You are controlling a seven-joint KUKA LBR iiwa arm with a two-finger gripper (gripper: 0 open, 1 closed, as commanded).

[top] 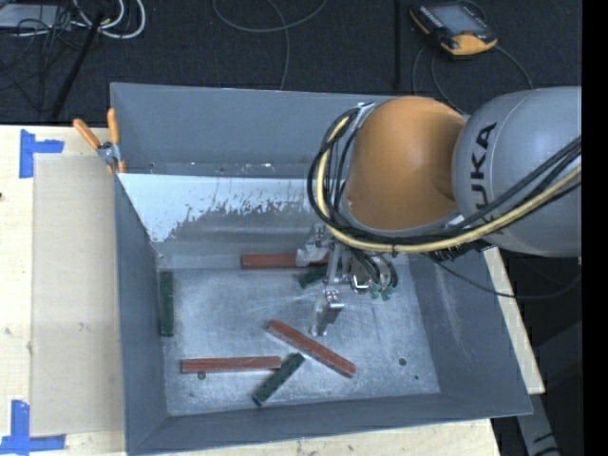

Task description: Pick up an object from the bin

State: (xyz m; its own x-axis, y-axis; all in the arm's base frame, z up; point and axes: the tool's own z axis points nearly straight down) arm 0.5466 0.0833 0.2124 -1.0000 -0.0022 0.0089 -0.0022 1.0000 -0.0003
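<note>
Grey sheet metal makes up the bin (pixel 138 331). Its floor is scuffed pale and carries only a few flat sticks, some of them close together.

The gripper (pixel 325 317) hangs low over the middle of the floor, beneath the arm's orange cover (pixel 399 164) and its loops of cable. I cannot tell from above whether it is open or closed, and nothing can be seen held in it. Its tip sits just above the upper half of the slanting brown strip (pixel 313 349), so that is the likeliest candidate, though no grasp on it is visible yet.

To do this step well, I judge the gripper should close across the strip's narrow width, not along its length, and near the middle so that it lifts level. The strip lies flat on the metal, so the descent needs to go almost to the floor before closing. A closure made too high would probably slide off the thin top face. The middle needs some care because the short green bar (pixel 277 379) lies close by it.

The strip itself is long, thin and flat, reddish brown, with straight edges. It runs from upper left to lower right.

Further out:
- The lower brown strip (pixel 231 363) lies level near the front wall.
- The rear brown strip (pixel 269 261) lies at the foot of the back slope, its right end tucked under the wrist.
- The left green bar (pixel 166 302) lies along the left wall, well apart from the rest.
</note>
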